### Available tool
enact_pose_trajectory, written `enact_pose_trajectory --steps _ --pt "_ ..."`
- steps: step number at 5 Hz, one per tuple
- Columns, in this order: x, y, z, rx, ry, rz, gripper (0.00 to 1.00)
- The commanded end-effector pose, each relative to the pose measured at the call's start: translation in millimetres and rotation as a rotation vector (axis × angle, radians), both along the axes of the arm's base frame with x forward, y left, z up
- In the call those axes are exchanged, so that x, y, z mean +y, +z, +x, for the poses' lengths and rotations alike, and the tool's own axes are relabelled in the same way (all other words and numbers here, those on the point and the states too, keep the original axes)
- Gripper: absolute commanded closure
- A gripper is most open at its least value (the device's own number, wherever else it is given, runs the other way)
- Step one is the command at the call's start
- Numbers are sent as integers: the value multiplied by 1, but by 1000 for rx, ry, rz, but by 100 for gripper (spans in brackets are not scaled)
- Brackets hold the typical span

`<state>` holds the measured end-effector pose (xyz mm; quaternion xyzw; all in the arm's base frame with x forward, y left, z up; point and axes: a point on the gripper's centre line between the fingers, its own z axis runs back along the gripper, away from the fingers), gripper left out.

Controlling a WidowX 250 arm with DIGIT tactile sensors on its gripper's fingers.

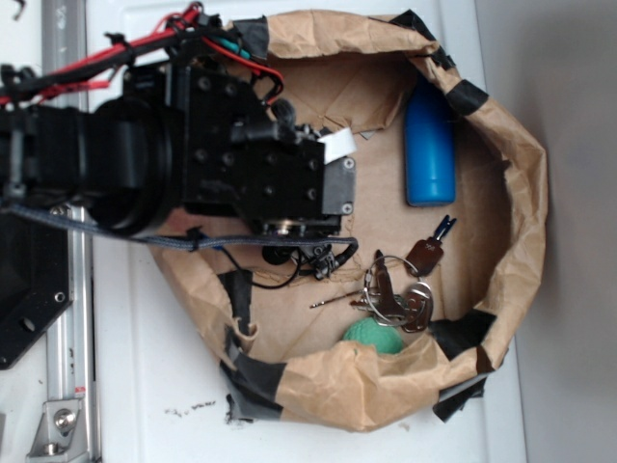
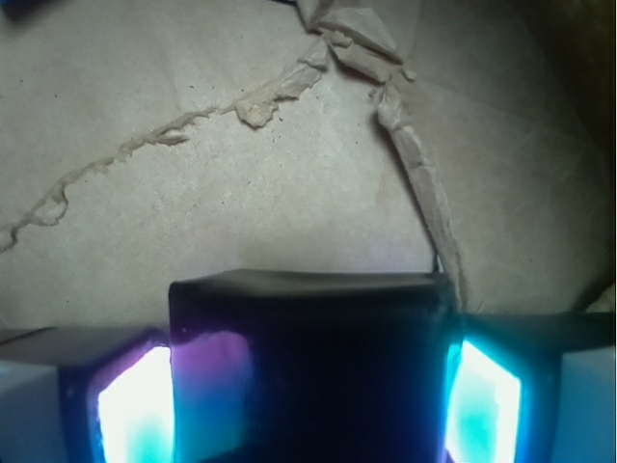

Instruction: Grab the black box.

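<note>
The tool holds the black box between its 2 glowing pads, over torn brown paper; bottle and keys lie well apart

txt: none legible | labels/brands: none | nums: none

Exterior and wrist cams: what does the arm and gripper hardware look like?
The arm is black: a round motor housing, then a boxy wrist block with screws. Red and black cables run along its top; a thinner black cable trails below, and a white tag sits near the tip. In the wrist view the gripper has dark fingers with pads glowing cyan-white.
</note>
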<state>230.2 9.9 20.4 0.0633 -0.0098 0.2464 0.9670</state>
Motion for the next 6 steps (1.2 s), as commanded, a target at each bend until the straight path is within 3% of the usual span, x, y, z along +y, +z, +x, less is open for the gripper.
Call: enact_pose_trajectory --steps 1,2,3,4,5,6 --pt "16 48 0 -87 -35 -97 100" --pt "19 91 -2 -280 -173 -179 100" --pt "19 136 3 -371 -305 -192 100" --pt "9 147 22 -300 -393 -139 100" --pt "-5 134 49 -166 -423 -54 100" --pt "-27 122 57 -104 -428 -32 100"
